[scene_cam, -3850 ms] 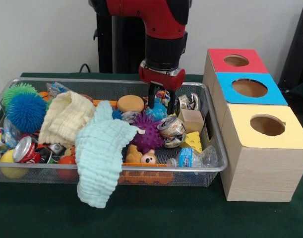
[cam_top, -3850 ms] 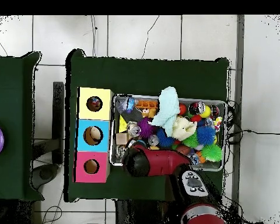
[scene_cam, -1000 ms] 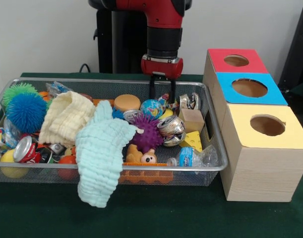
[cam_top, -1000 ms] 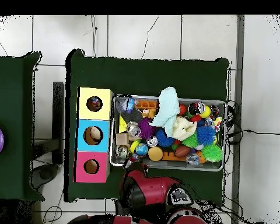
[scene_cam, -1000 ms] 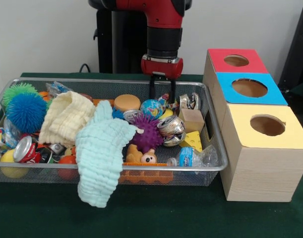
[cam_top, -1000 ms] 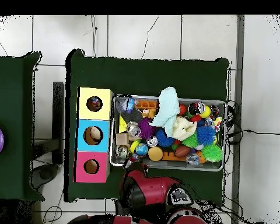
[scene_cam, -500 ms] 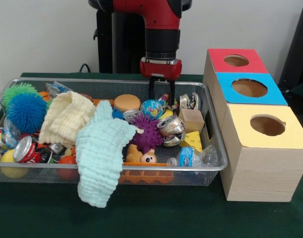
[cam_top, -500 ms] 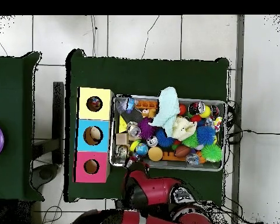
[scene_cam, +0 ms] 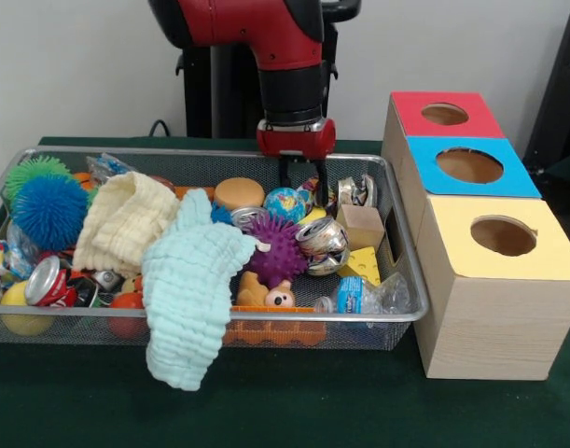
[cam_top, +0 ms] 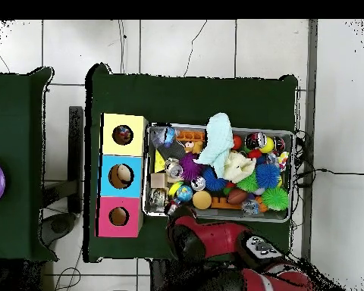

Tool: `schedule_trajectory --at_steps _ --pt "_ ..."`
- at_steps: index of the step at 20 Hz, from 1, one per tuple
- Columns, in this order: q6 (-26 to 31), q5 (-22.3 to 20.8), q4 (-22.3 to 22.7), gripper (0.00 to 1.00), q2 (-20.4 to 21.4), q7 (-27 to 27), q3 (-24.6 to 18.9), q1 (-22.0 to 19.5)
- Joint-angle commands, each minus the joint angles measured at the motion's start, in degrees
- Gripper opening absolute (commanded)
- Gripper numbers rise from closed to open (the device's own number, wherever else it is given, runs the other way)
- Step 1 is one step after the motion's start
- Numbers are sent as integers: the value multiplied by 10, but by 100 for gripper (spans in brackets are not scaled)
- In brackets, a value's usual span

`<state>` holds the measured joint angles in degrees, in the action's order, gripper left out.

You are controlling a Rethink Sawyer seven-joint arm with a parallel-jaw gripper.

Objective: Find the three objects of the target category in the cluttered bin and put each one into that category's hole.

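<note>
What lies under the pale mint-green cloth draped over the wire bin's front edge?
The mint-green cloth hangs over the wire bin's front rim, partly covering an orange plastic piece at its right edge. A spiky purple ball sits beside it. Whatever lies directly beneath is hidden.

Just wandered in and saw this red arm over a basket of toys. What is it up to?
The red arm's gripper hangs above the far edge of a wire bin crammed with spiky balls, crushed cans and cloths. It holds nothing that shows. Beside the bin stand three boxes with holes on top: red, blue and yellow. The sorting looks to be mid-search.
</note>
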<state>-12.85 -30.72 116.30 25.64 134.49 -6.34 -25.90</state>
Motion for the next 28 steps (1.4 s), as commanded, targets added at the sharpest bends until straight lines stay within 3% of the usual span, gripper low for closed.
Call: schedule_trajectory --at_steps 1,4,8,14,20,21,28 --pt "147 -67 -48 100 -96 -70 -106 -30" --pt "193 -70 -52 100 -97 -89 -142 -54" --pt "294 -43 -51 100 -93 -127 -190 -98" --pt "325 -45 -55 100 -78 -122 -202 -103" --pt "281 -58 -68 100 -73 -62 -167 -69" --pt "276 -60 -69 0 -73 -60 -163 -67" --pt "249 -49 -67 0 -64 -22 -139 -46"
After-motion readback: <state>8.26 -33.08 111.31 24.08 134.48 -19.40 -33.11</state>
